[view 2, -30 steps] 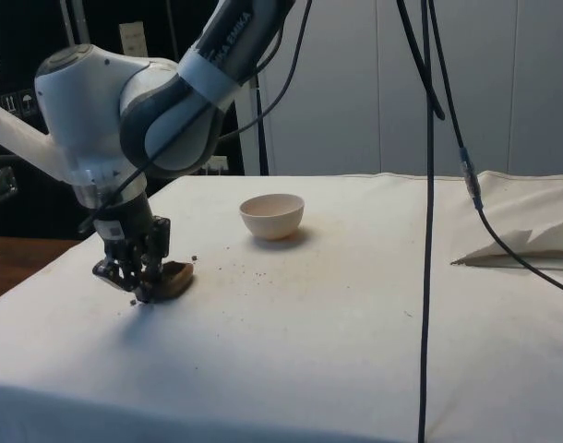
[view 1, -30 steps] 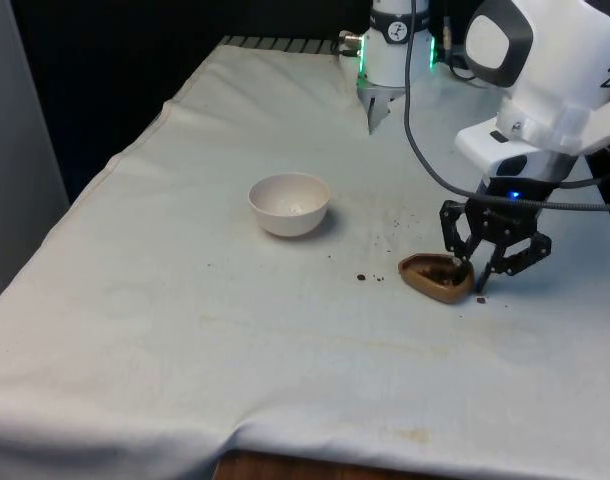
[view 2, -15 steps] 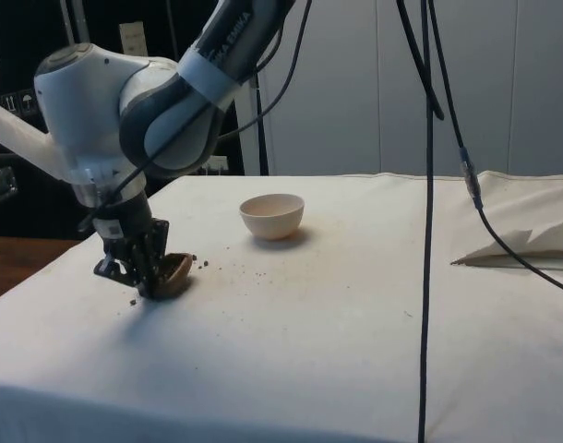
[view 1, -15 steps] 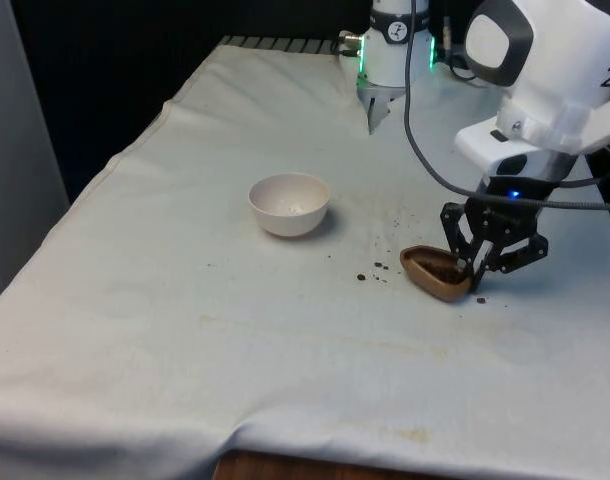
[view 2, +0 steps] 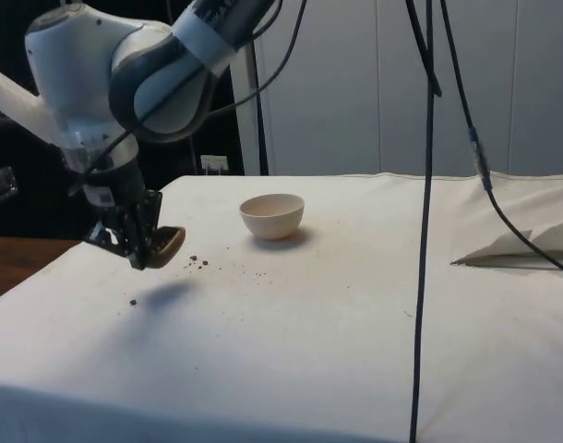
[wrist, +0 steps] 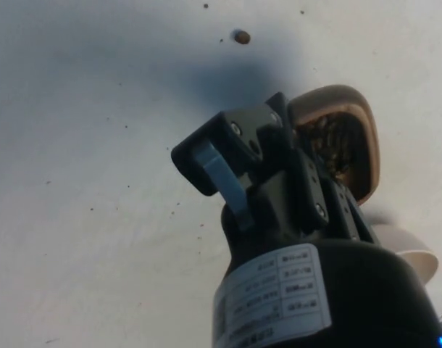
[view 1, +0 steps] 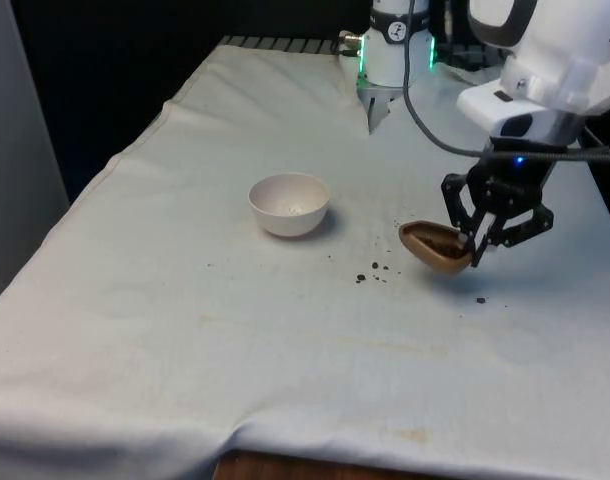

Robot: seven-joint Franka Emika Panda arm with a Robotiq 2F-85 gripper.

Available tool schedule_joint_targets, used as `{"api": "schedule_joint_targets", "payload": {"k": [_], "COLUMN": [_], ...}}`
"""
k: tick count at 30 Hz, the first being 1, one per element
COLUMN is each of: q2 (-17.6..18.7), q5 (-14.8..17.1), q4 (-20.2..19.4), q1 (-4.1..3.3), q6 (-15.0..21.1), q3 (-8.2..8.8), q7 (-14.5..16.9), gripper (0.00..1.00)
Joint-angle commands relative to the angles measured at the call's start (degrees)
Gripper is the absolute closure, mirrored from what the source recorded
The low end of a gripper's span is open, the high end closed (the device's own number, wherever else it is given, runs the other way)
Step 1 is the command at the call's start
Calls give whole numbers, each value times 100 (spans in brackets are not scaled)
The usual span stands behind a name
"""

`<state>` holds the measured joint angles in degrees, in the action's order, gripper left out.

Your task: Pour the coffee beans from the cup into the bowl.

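My black gripper (view 1: 469, 246) is shut on the rim of a brown cup (view 1: 435, 247) and holds it lifted off the cloth, tilted a little with its mouth facing up. In the side view the cup (view 2: 163, 245) hangs above its own shadow with the gripper (view 2: 138, 247) beside it. Dark coffee beans (wrist: 330, 145) lie inside the cup (wrist: 348, 134). The white bowl (view 1: 289, 203) stands apart, towards the front view's left of the cup, and shows again as the bowl (view 2: 272, 215) in the side view.
A few spilled beans (view 1: 373, 272) lie on the white cloth between cup and bowl, and one bean (view 1: 480, 299) lies under the gripper. Loose cables (view 2: 427, 166) hang across the side view. A folded cloth (view 2: 531, 245) rests at the side view's right.
The gripper has risen with the cup, which now hangs clear of the cloth instead of resting on it. More beans lie spilled on the cloth than a second ago.
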<state>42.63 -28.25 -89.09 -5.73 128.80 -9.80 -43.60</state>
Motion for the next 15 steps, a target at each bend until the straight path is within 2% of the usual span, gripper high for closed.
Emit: {"api": "schedule_joint_targets", "payload": {"k": [1,3,4,5,14,15], "q2": [-109,-172,-103,-206,-527,-470], "q5": [86,103,23,115,218,138], "q4": [-74,-97,-29,-109,-223,-172], "q1": [63,80,17,86,138,86], "q6": [-11,-46,-46,-57,-183,-189], "q3": [-63,-69,-11,-69,-63,-11], "q7": [69,86,17,92,189,120], "gripper": [100,100,100,100,100,100]}}
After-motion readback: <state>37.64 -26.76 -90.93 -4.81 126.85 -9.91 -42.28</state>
